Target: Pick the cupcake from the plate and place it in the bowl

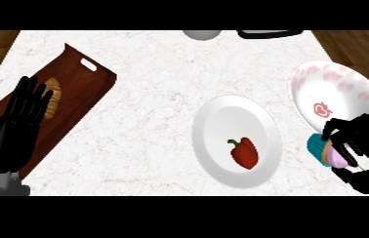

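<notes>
R hand (349,142), fingers curled round cupcake (322,150), holds it beside pink-patterned bowl (338,83). Pick looks done; bowl (202,34) close by at right edge. L hand (25,110) rests, fingers spread.

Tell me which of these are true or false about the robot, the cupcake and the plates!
1. The right hand is curled round the pink-frosted cupcake in a teal wrapper. True.
2. The red bell pepper lies on the brown wooden cutting board. False: it lies on the plain white round plate.
3. The cupcake sits in the white bowl with pink markings. False: it is beside the bowl, in the hand.
4. The left hand is open, over the cutting board. True.
</notes>
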Controlling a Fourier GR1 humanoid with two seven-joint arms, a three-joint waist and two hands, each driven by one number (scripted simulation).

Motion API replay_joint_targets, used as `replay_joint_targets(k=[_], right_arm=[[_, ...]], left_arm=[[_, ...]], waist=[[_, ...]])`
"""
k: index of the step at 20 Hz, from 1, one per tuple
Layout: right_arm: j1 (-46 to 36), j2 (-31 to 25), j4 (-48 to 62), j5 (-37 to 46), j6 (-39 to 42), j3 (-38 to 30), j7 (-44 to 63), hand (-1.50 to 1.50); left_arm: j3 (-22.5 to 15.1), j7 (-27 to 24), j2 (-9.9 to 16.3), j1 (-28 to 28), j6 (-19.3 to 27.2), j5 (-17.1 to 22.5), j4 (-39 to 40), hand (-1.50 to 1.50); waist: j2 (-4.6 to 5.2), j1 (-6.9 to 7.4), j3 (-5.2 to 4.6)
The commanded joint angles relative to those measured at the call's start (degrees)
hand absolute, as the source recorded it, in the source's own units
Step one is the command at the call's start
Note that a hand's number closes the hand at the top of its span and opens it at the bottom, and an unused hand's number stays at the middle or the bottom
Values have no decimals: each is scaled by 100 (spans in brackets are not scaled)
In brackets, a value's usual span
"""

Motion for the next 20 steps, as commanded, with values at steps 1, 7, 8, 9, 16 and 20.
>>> replay_joint_targets(k=[1,7,8,9,16,20], right_arm=[[909,-367,-929,-529,-328,-1231,100,150],[2085,-262,-1370,-1287,-174,-3142,-2,150],[1961,-284,-1505,-1629,55,-3492,236,150],[1816,-145,-1479,-1754,170,-3542,422,150],[672,-239,525,-1867,295,-3930,29,150],[-300,-231,1434,-1769,287,-3430,77,150]], left_arm=[[46,-82,47,234,-236,120,-99,0],[-50,42,15,-269,-151,36,52,0],[-333,-35,-245,-185,-33,-137,-97,0],[-194,38,-58,-534,-163,-63,326,0],[-466,226,-325,-518,11,-228,-180,0],[-442,223,-344,-711,-19,-289,74,0]], waist=[[13,47,-9],[107,308,-2],[105,337,-5],[142,445,-5],[179,739,5],[193,791,4]])
